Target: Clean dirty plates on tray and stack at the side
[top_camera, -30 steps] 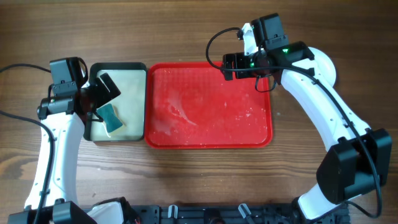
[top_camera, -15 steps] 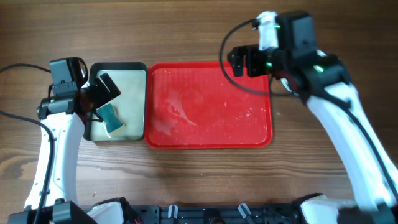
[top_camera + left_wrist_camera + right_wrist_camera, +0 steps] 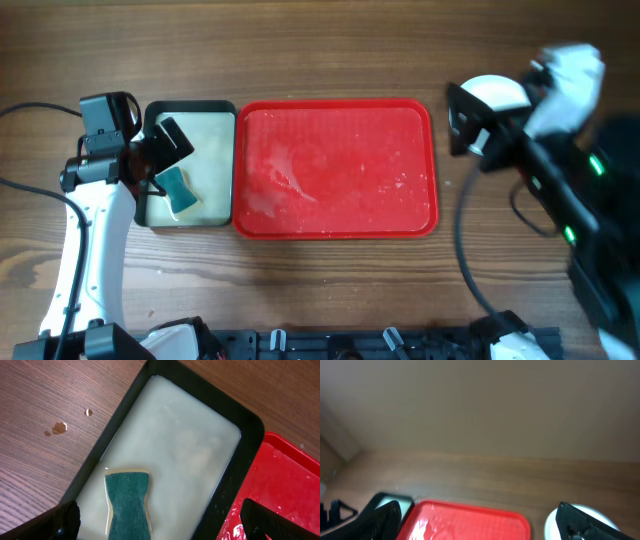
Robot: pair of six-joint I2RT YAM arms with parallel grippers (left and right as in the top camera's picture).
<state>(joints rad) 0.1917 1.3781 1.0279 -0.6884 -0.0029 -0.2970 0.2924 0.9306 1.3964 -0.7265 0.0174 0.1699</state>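
— Two hands. How do they stand?

— Both are spread wide and pinch nothing. My left gripper point(image 3: 160, 507) hangs over the small black-rimmed rectangular tray point(image 3: 250, 435), which holds pale cloudy liquid. A teal-green waisted sponge point(image 3: 127, 505) lies flat in it, between my fingers but apart from them.

— And the right one?

— My right gripper point(image 3: 479, 507) is lifted to the right of the large red rectangular plastic tray point(image 3: 340, 140). From overhead it is a blur.

— Where are the task's things?

— The red tray lies edge to edge with the black-rimmed one, and its floor shows wet smears and pale specks. A white round plate point(image 3: 497, 93) sits on the brown wooden table point(image 3: 330, 290), just right of the red tray's far corner. I cannot tell whether others lie beneath it. A few water drops point(image 3: 60, 426) dot the wood by the black rim.
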